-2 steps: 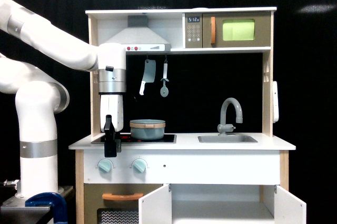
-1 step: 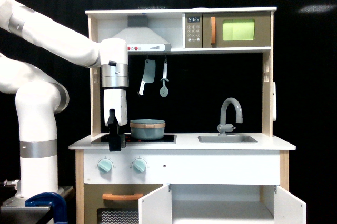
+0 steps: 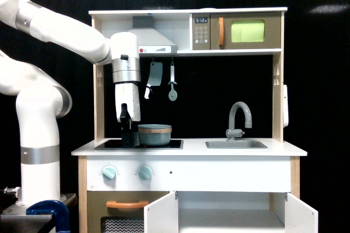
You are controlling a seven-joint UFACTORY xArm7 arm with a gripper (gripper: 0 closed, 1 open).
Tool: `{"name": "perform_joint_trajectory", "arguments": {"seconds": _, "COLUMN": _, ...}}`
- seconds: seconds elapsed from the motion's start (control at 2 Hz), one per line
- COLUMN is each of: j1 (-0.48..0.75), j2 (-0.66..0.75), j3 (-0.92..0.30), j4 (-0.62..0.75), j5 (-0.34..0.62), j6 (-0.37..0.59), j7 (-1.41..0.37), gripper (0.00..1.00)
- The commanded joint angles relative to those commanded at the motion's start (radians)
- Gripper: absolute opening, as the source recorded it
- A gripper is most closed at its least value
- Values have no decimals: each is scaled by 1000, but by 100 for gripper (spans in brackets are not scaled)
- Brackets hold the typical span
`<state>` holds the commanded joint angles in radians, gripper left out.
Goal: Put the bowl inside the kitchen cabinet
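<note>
White counter (image 3: 284, 149), black stovetop (image 3: 112, 144), black backdrop (image 3: 322, 80)

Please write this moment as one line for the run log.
phase: approach | gripper: beside bowl, on its exterior-view left, state unclear | bowl: on stovetop, not lifted | kitchen cabinet: doors open

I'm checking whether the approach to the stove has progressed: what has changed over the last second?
The white arm's black pincer rose and moved toward the exterior view's right, from in front of the counter edge to just beside the grey-blue, orange-rimmed bowl. The bowl shifted only slightly. Nothing visibly grasped. The white cabinet doors remain open; the hanging utensils barely moved.
</note>
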<state>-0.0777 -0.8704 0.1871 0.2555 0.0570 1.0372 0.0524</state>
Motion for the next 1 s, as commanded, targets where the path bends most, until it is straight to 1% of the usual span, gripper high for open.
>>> {"name": "perform_joint_trajectory", "arguments": {"seconds": 0.5, "j1": 74, "j2": -11, "j3": -224, "j4": 40, "j5": 69, "j6": -15, "j7": -253, "gripper": 100}}
{"name": "perform_joint_trajectory", "arguments": {"seconds": 1.0, "j1": 322, "j2": 108, "j3": -551, "j4": 127, "j5": 190, "j6": -26, "j7": -793, "gripper": 100}}
